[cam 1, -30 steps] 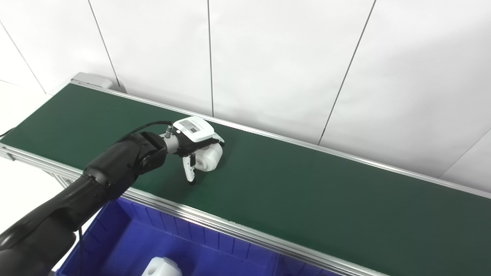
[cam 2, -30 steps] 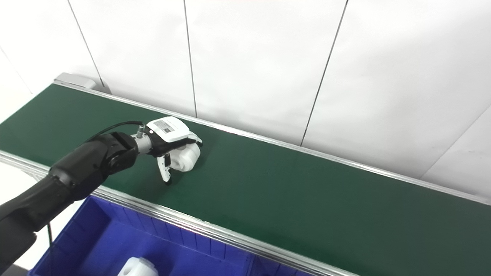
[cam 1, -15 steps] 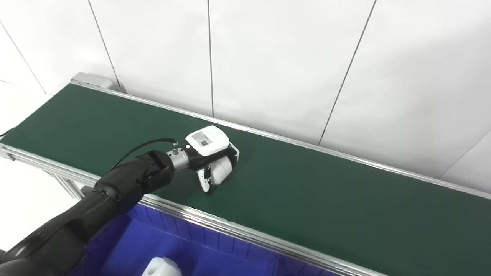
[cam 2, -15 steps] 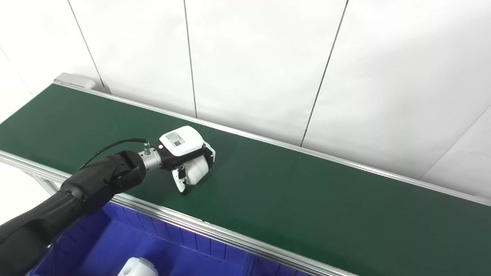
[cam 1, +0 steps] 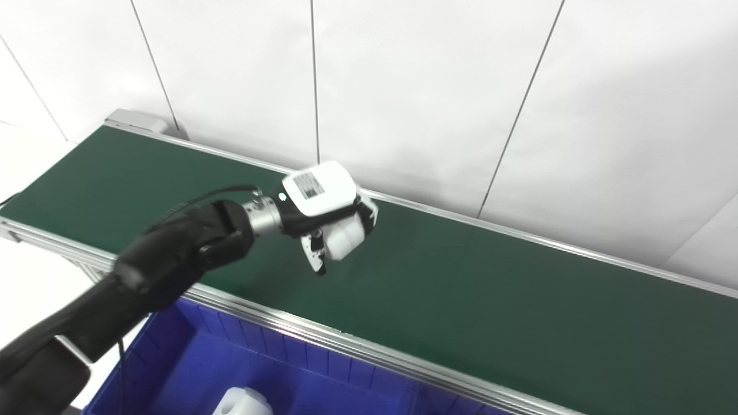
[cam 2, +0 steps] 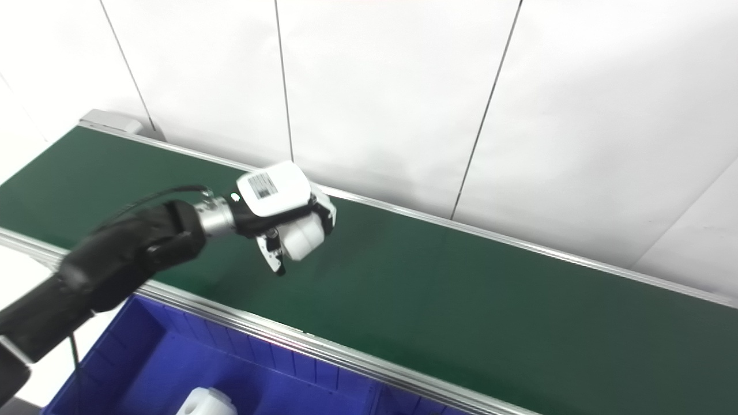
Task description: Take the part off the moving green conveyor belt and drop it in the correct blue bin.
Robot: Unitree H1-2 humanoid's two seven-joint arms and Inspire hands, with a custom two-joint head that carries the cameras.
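The left hand [cam 1: 326, 210] is clamped on the white part [cam 1: 345, 239] above the belt [cam 1: 461, 288]; a blue bin [cam 1: 190, 357] lies at 6 o'clock.

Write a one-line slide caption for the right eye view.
Left hand shut on a white part, above the green conveyor belt, blue bin below.
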